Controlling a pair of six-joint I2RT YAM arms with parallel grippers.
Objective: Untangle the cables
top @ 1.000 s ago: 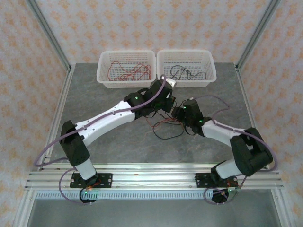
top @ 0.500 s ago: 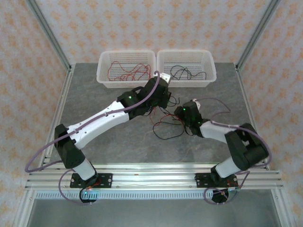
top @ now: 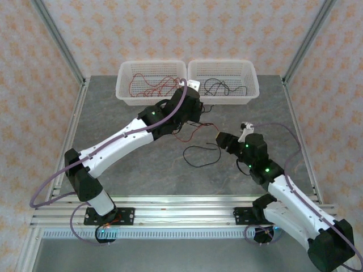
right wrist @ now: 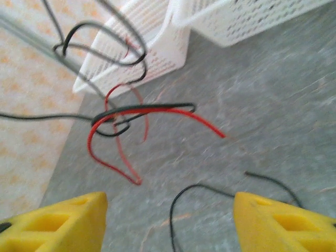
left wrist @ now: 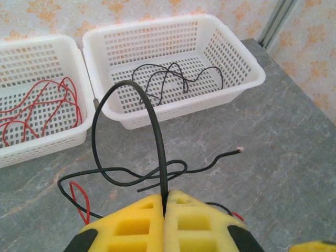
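From above, you have two white baskets at the far edge of the table: the right basket and the left basket touching its side. There are two arms. The left arm extends to just in front of the right basket's near corner. The right arm sits well short of that basket, with the right gripper pointing left toward the loose cables. The loose cables lie on the table in front of the right basket, to the left of the right gripper. You can make out one black loop and one red strand. The red wires in the left basket are too tangled to count.

On the left wrist camera, the left gripper has its two yellow pads clenched on one held black cable, which arches up toward the right basket. One black strand lies inside that basket. In front of it a second black wire ends in a bare tip, and one red loop lies beside it.

On the right wrist camera, the right gripper's two yellow pads stand wide apart, released, with nothing between them. Toward the left basket you see two red strands, one sharp and one blurred, caught with black loops in a knot. One more black wire lies on the table nearest the pads.
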